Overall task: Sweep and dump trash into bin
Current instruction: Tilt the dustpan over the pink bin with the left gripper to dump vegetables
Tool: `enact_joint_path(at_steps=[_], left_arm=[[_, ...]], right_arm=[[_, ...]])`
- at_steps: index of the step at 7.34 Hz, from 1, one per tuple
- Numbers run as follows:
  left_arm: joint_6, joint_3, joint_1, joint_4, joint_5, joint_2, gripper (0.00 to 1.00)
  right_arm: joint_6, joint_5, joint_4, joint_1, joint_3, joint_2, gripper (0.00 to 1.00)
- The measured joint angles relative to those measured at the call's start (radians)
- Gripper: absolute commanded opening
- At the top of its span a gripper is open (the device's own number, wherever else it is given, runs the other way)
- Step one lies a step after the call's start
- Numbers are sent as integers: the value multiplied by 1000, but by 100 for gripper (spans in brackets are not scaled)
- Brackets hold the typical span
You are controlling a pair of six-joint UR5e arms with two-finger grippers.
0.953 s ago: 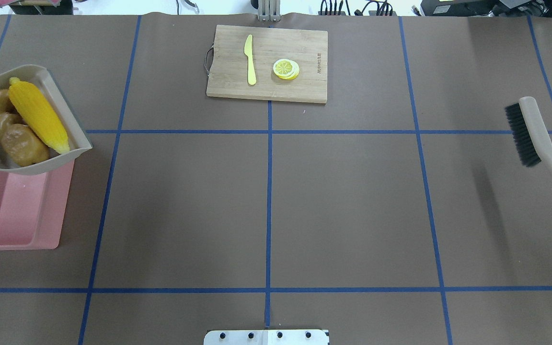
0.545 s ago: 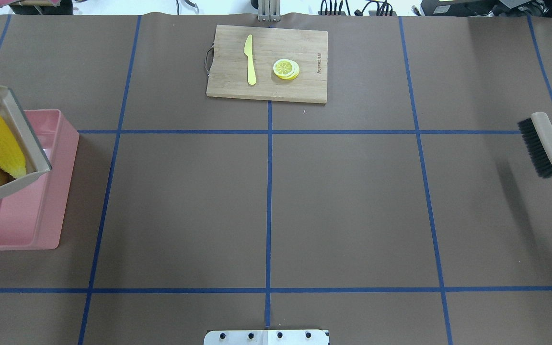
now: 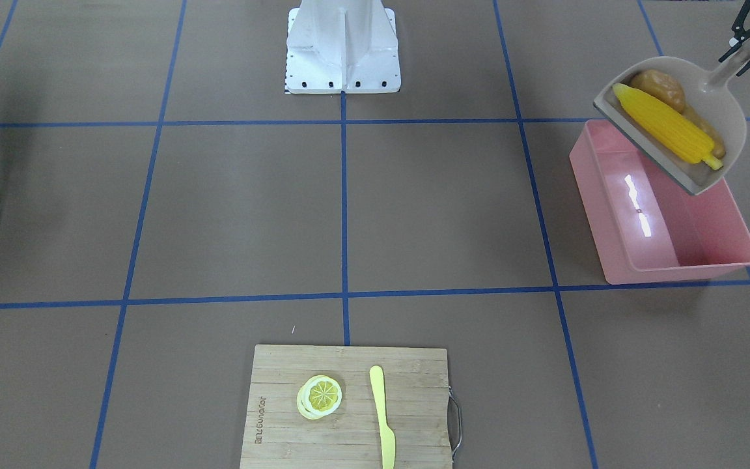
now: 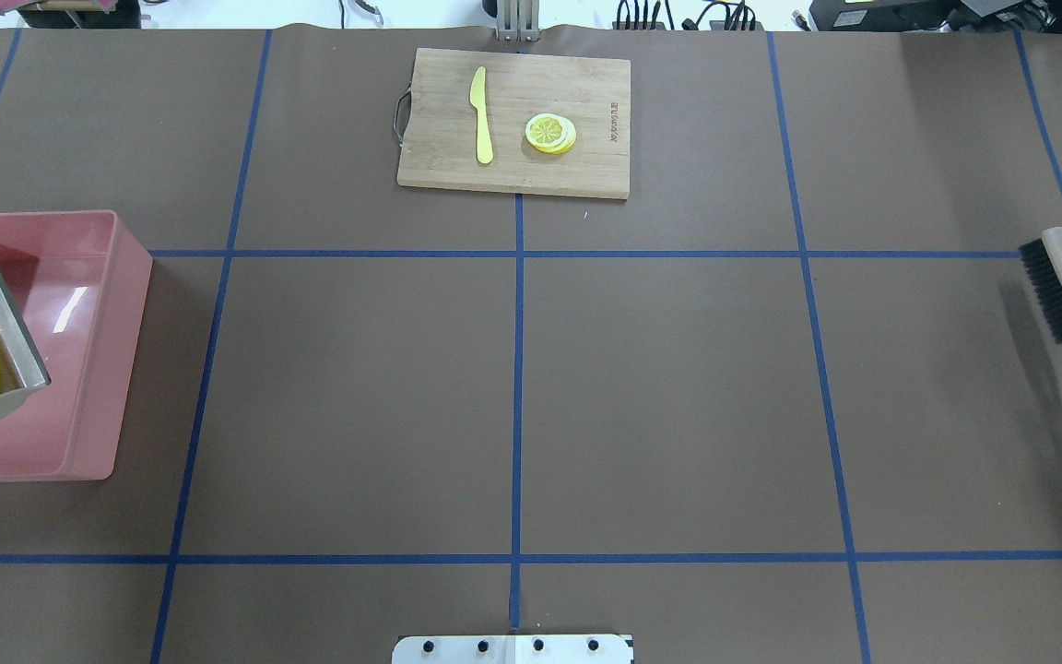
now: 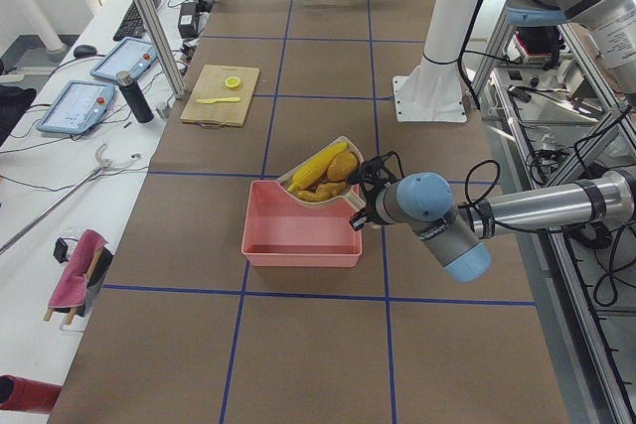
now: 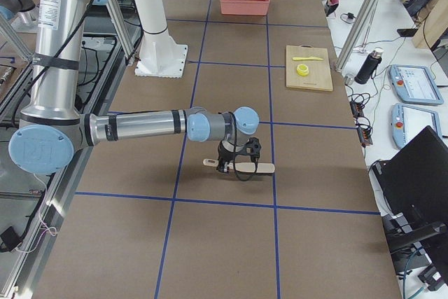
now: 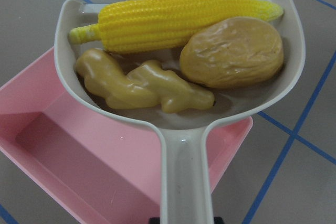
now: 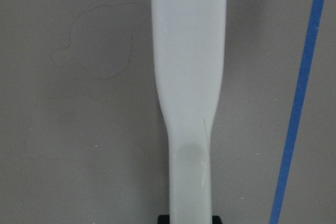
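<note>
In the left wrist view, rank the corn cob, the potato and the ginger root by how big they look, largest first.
1. corn cob, clearly the longest.
2-3. potato and ginger root: too close to rank; the potato is thicker, the ginger longer.

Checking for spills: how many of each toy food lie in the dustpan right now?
corn cob: 1
potato: 1
ginger root: 1
Total: 3, all in the dustpan, held above the pink bin.
</note>
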Motion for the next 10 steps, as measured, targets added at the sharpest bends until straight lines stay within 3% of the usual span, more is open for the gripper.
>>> enact_joint_path(at_steps=[5,7,9,10], left_arm=[[15,-26,-14,148,-33,93,0],[199,-87,-16,410,-25,102,0],[409,-233,-16,786,18,102,0],[438,-283,-14,887,30,102,0]], right_arm=[[13,-10,0,-9,-36,23,0],[41,-19,1,-24,-36,37,0],[66,-35,0,-42,-37,53,0],[69,-40,0,-48,-40,58,0]])
